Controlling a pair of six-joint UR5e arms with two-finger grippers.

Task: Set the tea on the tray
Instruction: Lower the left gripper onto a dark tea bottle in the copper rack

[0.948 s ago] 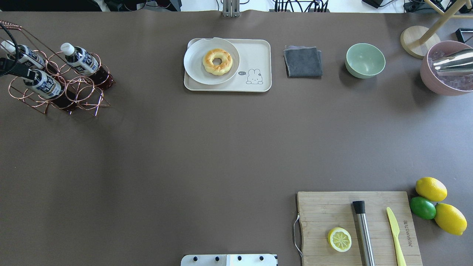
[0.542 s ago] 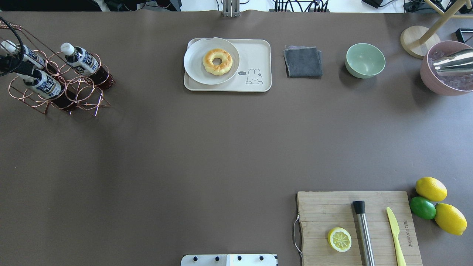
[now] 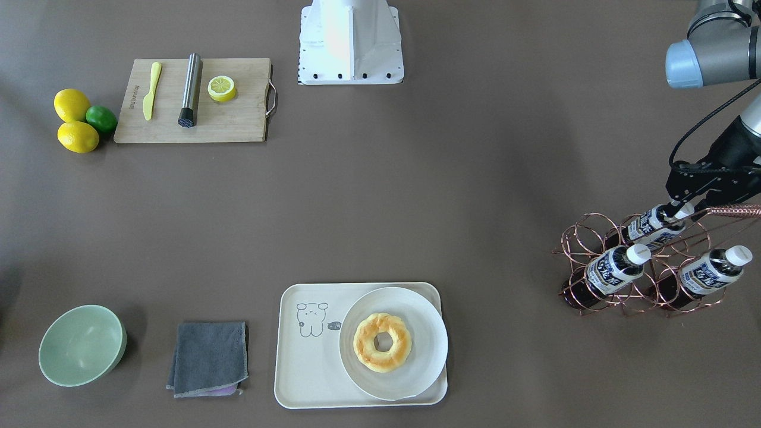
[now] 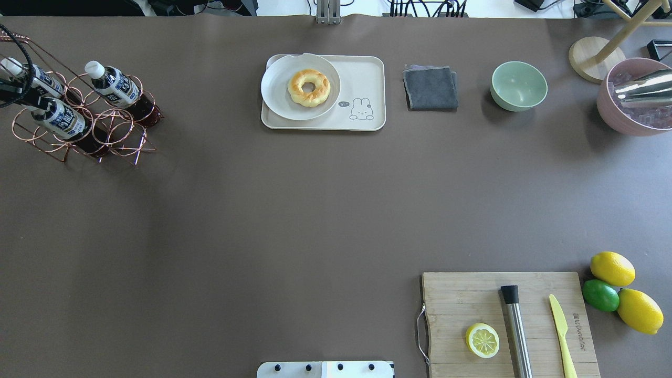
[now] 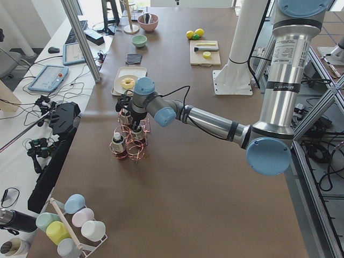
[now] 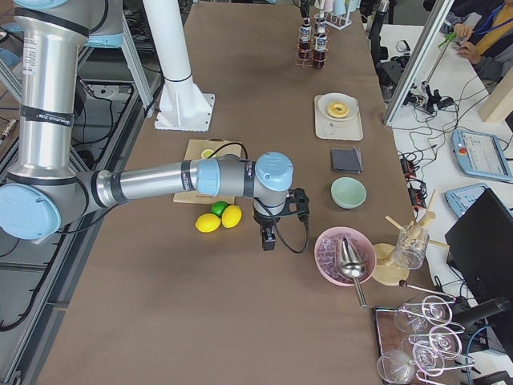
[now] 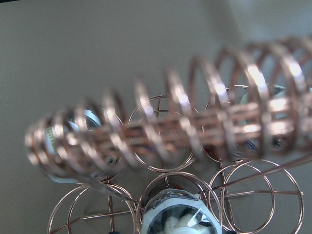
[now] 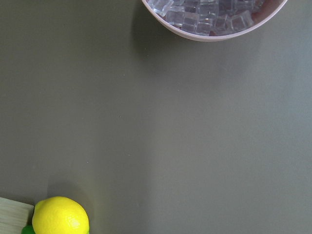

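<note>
- Overhead exterior: left claw [image 4: 32, 103] sat at racked tea [image 4: 59, 119], far-left edge; grip unclear, right claw [image 6: 268, 239] likewise.
- Bare surface [image 4: 236, 210] stretched rightward to tray [image 4: 367, 73].

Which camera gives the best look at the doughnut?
The exterior front-facing view: the doughnut is largest and unobstructed there. Overhead shows it smaller; both side views show it tiny; the wrist cameras miss it.

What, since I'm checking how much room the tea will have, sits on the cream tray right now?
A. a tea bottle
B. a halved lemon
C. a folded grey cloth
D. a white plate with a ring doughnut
D: the white plate holding the doughnut covers one end of the tray, while the end with the cartoon drawing is bare.
</note>
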